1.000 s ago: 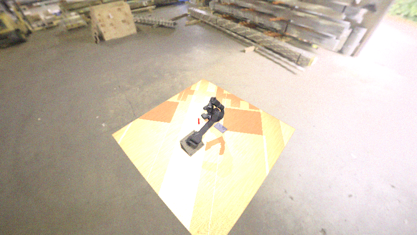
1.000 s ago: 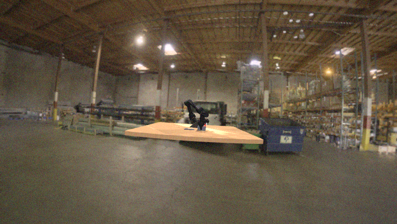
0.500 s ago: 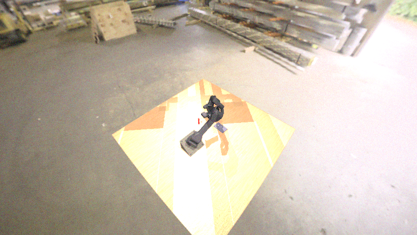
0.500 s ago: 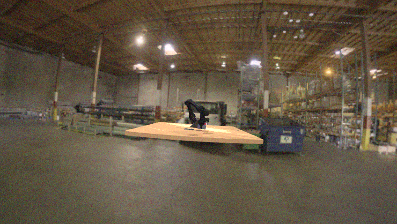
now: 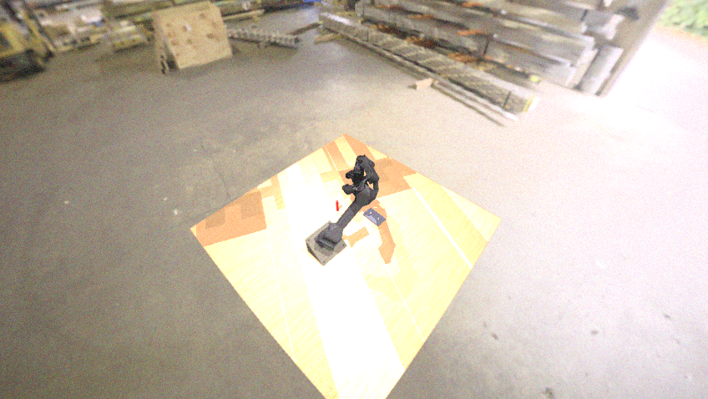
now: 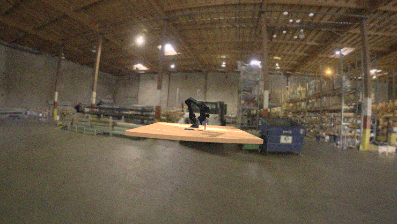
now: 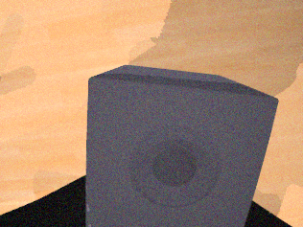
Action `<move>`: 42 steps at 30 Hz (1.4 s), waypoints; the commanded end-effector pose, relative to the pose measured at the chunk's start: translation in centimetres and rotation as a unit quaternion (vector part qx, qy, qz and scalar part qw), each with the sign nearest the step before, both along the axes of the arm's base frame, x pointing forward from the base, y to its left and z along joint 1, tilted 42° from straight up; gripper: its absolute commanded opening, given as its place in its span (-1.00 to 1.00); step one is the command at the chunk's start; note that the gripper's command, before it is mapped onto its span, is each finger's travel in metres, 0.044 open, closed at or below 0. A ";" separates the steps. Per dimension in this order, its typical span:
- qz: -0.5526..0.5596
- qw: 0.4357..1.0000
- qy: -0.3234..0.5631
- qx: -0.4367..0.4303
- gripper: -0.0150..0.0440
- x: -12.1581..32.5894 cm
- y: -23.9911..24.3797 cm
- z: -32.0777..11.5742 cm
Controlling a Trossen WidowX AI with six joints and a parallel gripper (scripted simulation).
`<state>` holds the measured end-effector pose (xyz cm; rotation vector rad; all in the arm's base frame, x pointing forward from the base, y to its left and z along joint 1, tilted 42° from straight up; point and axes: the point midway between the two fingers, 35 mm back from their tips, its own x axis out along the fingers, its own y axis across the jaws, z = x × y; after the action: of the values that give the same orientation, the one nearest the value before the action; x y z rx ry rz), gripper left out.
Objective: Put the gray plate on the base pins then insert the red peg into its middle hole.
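The gray plate stands on end between the fingers in the wrist view, one round hole facing the camera; its lower part is out of frame. My gripper is shut on it and holds it above the table. In the top view the arm mostly hides the plate. The flat blue-gray base lies on the table, with small light pin marks on top in the top view. The red peg stands upright on the table, apart from the base.
The wooden table carries patchy light and brown areas. The arm's mounting block sits on it. The arm reaches between the peg and the base in the top view. Table edges are well away from both.
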<state>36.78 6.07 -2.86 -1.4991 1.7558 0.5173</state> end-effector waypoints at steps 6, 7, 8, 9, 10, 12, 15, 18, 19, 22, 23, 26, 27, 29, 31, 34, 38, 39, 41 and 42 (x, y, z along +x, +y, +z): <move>-0.003 1.000 -0.001 0.002 -0.49 0.0 1.6 2.2; -0.003 1.000 -0.001 0.002 -0.49 0.0 1.8 2.5; -0.003 1.000 -0.001 0.002 -0.49 0.0 2.0 2.7; -0.003 1.000 -0.001 0.002 -0.49 -0.1 2.2 3.0; -0.003 1.000 -0.001 0.002 -0.49 -0.1 2.3 3.3; -0.003 1.000 -0.001 0.002 -0.49 -0.2 2.7 3.8; -0.003 1.000 -0.001 0.002 -0.49 -0.3 3.2 4.6; -0.003 1.000 -0.001 0.001 -0.49 -0.5 3.8 5.4; -0.003 1.000 -0.001 0.001 -0.49 -0.5 3.9 5.7; -0.003 1.000 0.000 0.001 -0.49 -0.5 4.0 5.8; -0.002 1.000 0.000 0.001 -0.49 -0.5 3.8 5.9; 0.003 1.000 0.004 0.003 -0.49 -0.4 2.9 6.1; 0.005 1.000 0.006 0.003 -0.49 -0.4 2.5 6.1; 0.008 1.000 0.008 0.004 -0.49 -0.3 1.9 6.3; 0.011 1.000 0.011 0.005 -0.49 -0.3 1.2 6.4; 0.016 1.000 0.015 0.006 -0.49 -0.2 0.3 6.6; 0.023 1.000 0.020 0.007 -0.49 -0.2 -1.0 6.9; 0.024 0.999 0.021 0.007 -0.49 -0.2 -1.3 6.9; 0.027 0.999 0.024 0.007 -0.49 -0.3 -2.0 7.0; 0.029 0.999 0.025 0.007 -0.49 -0.3 -2.3 7.1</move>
<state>36.66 4.70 4.23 -1.5327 1.7412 0.5886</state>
